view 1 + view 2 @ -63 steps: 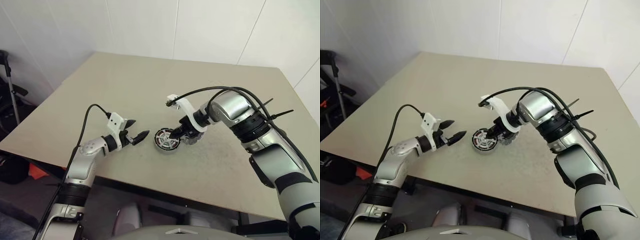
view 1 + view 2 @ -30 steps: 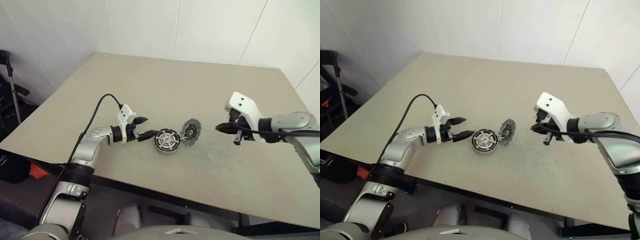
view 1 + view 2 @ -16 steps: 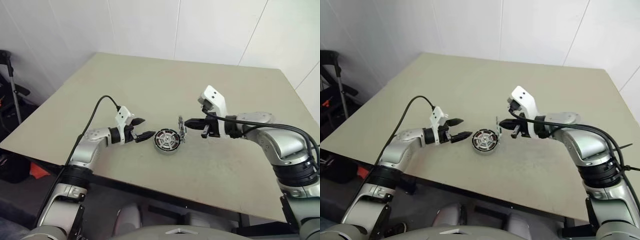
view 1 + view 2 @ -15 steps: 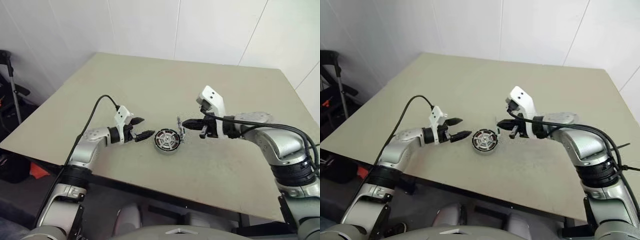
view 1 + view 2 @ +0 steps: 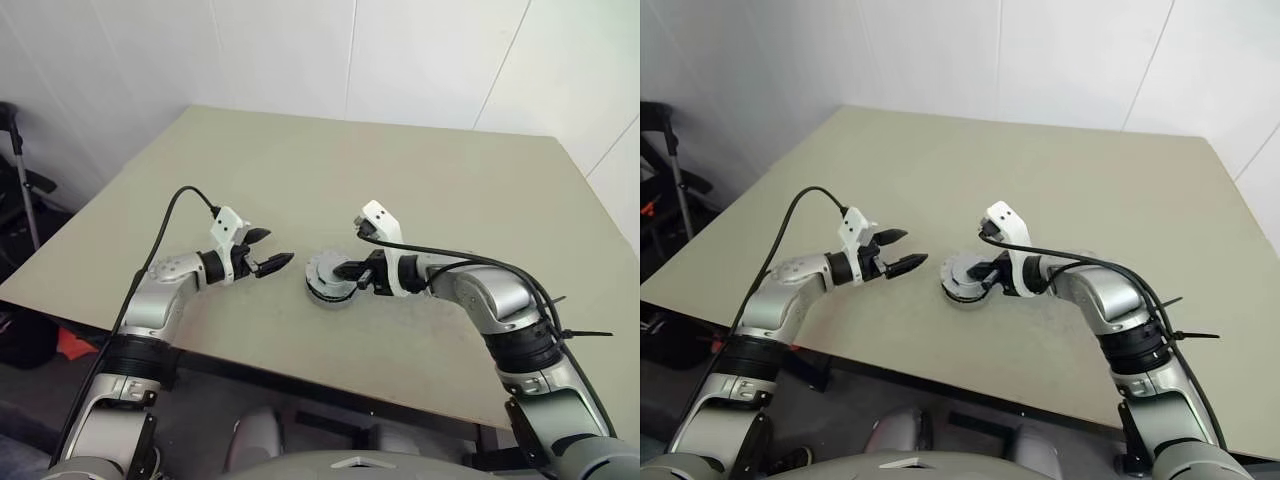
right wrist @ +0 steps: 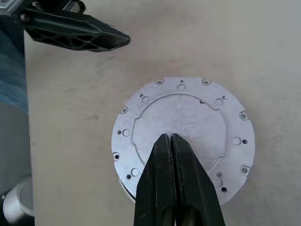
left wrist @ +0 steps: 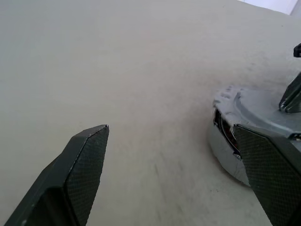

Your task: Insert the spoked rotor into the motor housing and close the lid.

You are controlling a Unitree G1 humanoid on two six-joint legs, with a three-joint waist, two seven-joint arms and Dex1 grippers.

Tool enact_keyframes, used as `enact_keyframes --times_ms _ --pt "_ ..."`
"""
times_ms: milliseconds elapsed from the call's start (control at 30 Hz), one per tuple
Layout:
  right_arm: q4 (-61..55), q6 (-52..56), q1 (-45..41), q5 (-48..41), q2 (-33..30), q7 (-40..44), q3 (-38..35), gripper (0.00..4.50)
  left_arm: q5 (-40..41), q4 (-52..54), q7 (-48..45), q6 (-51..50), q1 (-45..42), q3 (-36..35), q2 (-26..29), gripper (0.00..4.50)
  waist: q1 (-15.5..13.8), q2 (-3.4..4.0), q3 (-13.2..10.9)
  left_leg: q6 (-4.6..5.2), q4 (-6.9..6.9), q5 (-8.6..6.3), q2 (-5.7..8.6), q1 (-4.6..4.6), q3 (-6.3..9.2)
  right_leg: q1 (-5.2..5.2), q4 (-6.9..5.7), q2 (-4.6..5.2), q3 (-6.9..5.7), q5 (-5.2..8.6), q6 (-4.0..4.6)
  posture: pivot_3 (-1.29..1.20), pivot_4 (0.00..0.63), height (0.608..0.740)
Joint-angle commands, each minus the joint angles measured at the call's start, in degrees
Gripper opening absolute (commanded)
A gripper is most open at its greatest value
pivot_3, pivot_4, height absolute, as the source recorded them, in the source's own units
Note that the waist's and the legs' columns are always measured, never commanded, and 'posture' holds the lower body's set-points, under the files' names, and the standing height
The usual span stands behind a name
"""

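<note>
Right pincer (image 5: 988, 275): fingers pressed together, holding nothing, tips resting on the lid's flat top near its middle.
Left pincer (image 5: 275, 260): fingers spread wide, empty, poised just beside the assembly on the robot's left, not touching it.
Worktop (image 5: 420, 190): pale beige, carrying the one assembly near its front edge.
Motor housing (image 7: 221, 146): grey puck flat on the worktop between the two pincers.
Lid (image 6: 183, 129): folded down over the housing, plain drilled face up; a dark gap shows at one edge.
Spoked rotor: hidden, presumably enclosed.
Step in hand: closing the lid, judged nearly done.
Next move calls for firm downward pressure to seat the lid fully, the left pincer steadying if the housing slides.
</note>
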State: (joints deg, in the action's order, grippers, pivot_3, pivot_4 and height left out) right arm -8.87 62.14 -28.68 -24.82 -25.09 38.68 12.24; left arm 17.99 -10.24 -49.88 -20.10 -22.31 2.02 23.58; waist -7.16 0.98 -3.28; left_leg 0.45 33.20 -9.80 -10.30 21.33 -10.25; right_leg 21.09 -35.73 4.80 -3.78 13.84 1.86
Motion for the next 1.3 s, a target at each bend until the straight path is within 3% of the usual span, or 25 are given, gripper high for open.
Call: enact_keyframes --times_ms 33,267,433,500,667,767,1133,1300 --pt "1.7 -1.7 -1.4 0.9 1.4 -0.9 0.4 0.00 0.4 2.1 -0.2 0.1 -1.6 -1.0 1.0 4.50 0.0 0.00 0.0 -0.01 -0.01 0.00 0.00 0.00 0.00 0.00 0.00 0.00 0.00 0.00 0.00 0.00 0.000 0.740" --pt "7.8 -8.3 3.0 3.8 -0.2 1.4 2.2 0.00 0.1 -0.6 0.7 1.3 -3.5 -1.9 1.0 4.50 -0.1 -0.10 0.1 -0.01 -0.04 0.00 0.01 -0.14 0.01 -0.13 0.03 0.01 0.00 0.01 -0.01 0.00 0.000 0.740" --pt "5.0 -9.7 3.3 -4.4 0.9 6.0 -6.7 0.00 -0.2 -2.8 0.4 2.6 -4.7 -1.6 0.5 4.50 0.0 -0.21 0.1 0.12 -0.04 -0.08 0.07 -0.26 0.04 -0.31 0.08 0.05 0.01 0.19 -0.32 0.00 0.000 0.740" --pt "4.7 -10.5 2.4 -5.7 1.0 6.6 -8.7 0.00 -0.1 -3.5 0.2 3.1 -5.0 -1.2 -0.2 4.50 0.0 -0.22 0.1 0.12 -0.04 -0.07 0.07 -0.20 0.03 -0.24 0.07 0.04 0.02 0.02 -0.05 0.00 0.000 0.740" --pt "2.8 -23.7 4.9 0.5 -2.1 10.4 -5.3 0.00 1.0 -2.9 -2.0 1.0 -5.5 0.0 -1.4 4.50 0.0 -0.22 0.1 -0.01 -0.08 0.00 0.04 -0.04 0.03 -0.06 0.05 0.02 0.00 0.01 -0.02 0.00 0.000 0.740" --pt "2.7 -28.2 6.5 3.2 -3.1 11.8 -2.9 0.57 1.0 -2.9 -2.7 0.7 -5.8 0.4 -1.5 4.50 0.0 -0.22 0.1 0.03 -0.08 -0.02 0.05 0.08 0.02 0.02 0.08 0.02 0.00 0.01 -0.02 0.00 0.000 0.740" --pt "6.0 -30.2 5.5 5.1 -0.6 13.4 0.3 4.37 0.6 -3.2 -3.4 0.5 -6.1 0.0 -0.5 4.50 0.1 -0.22 0.1 0.15 -0.07 -0.09 0.05 0.17 0.02 0.11 0.08 0.02 -0.01 0.01 -0.02 0.00 0.000 0.740" --pt "7.6 -30.7 5.2 6.1 0.2 13.3 1.0 4.46 0.6 -2.2 -3.0 0.4 -5.2 -0.1 -0.4 4.50 0.1 -0.22 0.1 0.15 -0.07 -0.09 0.05 0.18 0.03 0.11 0.09 0.02 -0.01 0.01 -0.01 0.00 0.000 0.740"
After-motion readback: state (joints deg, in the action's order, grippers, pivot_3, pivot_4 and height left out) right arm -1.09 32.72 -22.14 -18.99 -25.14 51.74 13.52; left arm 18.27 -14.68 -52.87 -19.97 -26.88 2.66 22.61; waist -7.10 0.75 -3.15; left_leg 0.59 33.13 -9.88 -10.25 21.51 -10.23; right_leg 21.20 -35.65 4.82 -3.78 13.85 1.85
